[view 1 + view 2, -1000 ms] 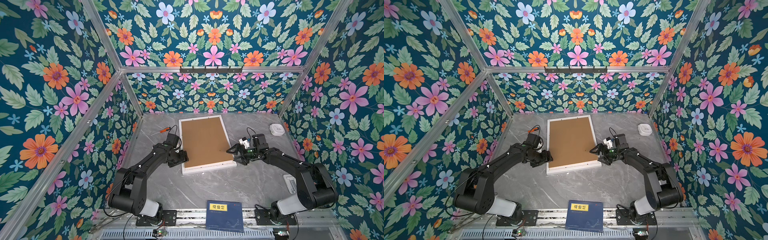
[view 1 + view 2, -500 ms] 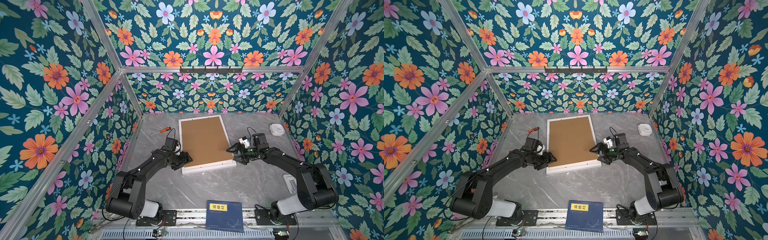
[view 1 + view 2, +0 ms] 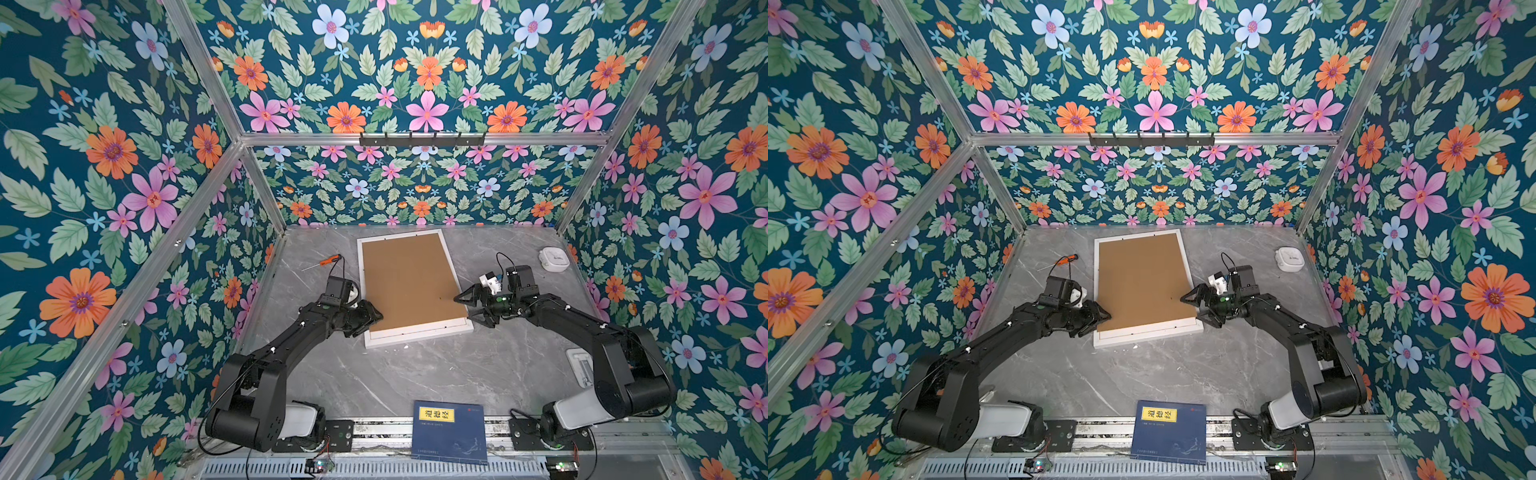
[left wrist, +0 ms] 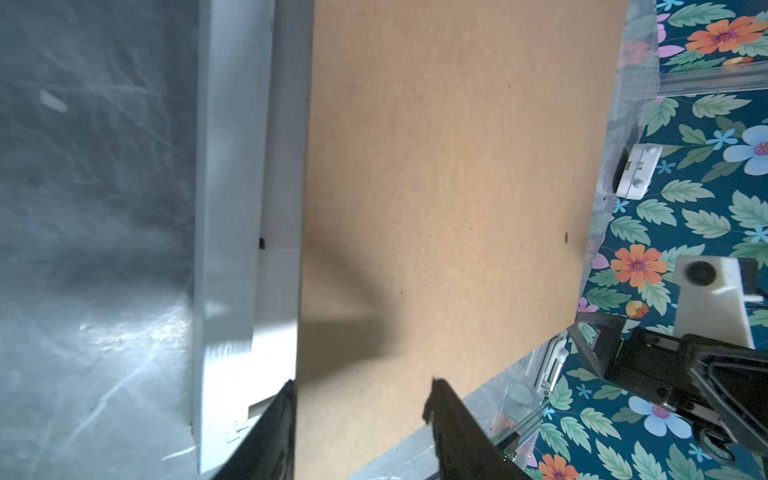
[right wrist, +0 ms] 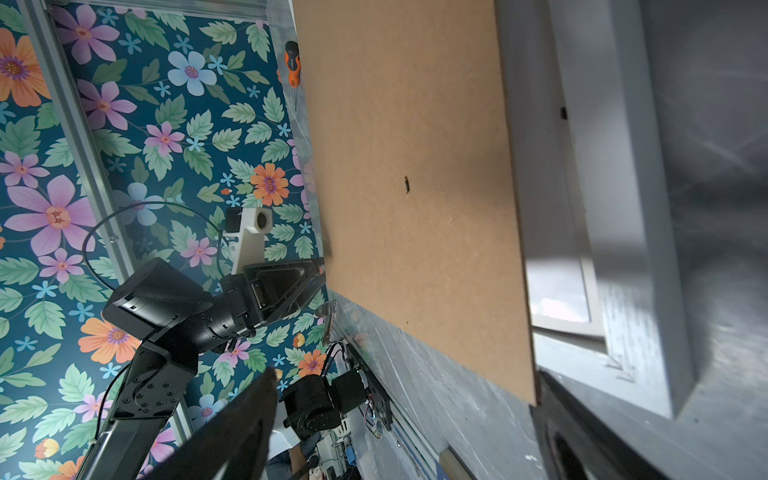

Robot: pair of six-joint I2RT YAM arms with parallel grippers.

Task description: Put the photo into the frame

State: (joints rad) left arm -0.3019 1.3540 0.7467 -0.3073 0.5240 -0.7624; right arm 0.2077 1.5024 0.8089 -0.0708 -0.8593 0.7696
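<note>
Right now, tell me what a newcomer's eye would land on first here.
The loud floral walls on every side grab the eye first. Next comes the white frame in the middle of the grey table, a brown board covering its centre, with the left claw and right claw at its long sides. A blue book lies at the near edge.

A frame (image 3: 417, 334) lies on the worktop (image 3: 415, 374) toward the back, a board (image 3: 409, 282) in it. A screwdriver (image 3: 326, 262) lies to its left, a box (image 3: 554, 259) far right. A book (image 3: 450, 432) sits at the front edge. The left pincer (image 3: 370, 318) and right pincer (image 3: 467, 309) flank the frame's near end.
</note>
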